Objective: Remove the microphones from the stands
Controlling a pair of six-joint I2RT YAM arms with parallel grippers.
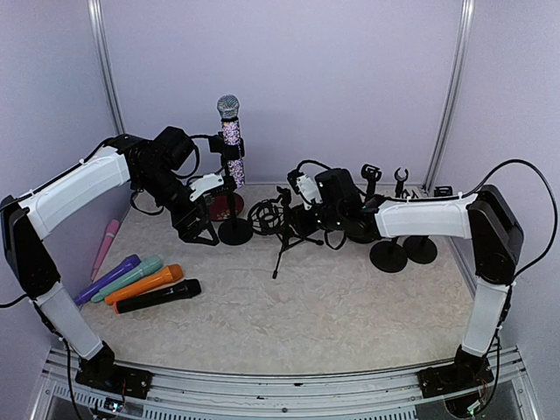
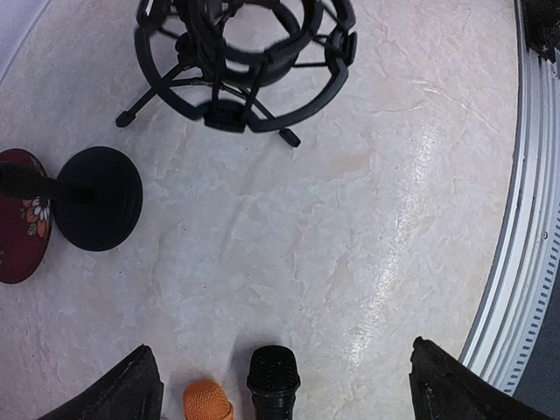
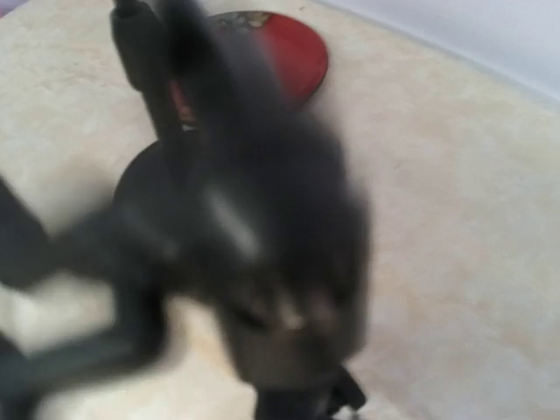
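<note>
Microphone (image 1: 230, 131) is seen upright in the clip of its stand (image 1: 234, 229), at the back left of the bench (image 1: 350, 306) — glitter body, grey mesh head on top, gripped by neither hand. The stand's round black base is set just in front of a red disc (image 1: 223, 208)

Left arm (image 1: 79, 188): raised from its base, bent by the left wall, forearm run rightward and slightly up. Left hand (image 1: 199, 229) is pointed down at the bench, low, just left of the stand base and well below the microphone. In the left wrist view its fingers (image 2: 131, 389) are spread wide and nothing is held between them. An orange microphone head (image 2: 207, 403) and a black microphone head (image 2: 273, 374) are seen lying on the bench under the gap

Right arm (image 1: 429, 219): upper link near vertical at the right, elbow high, forearm laid almost level toward the left. Right hand (image 1: 293, 219) is brought close against a shock mount (image 1: 265, 216) on a small tripod, mid-bench, to the right of the stand. The right wrist view is blurred, with a dark shape filling the frame — how far that hand is open cannot be told, nor whether anything is gripped

A row of loose microphones (image 1: 131, 280) is laid along the left of the bench. Three bare stands (image 1: 389, 255) are placed at the back right, beside the right forearm
</note>
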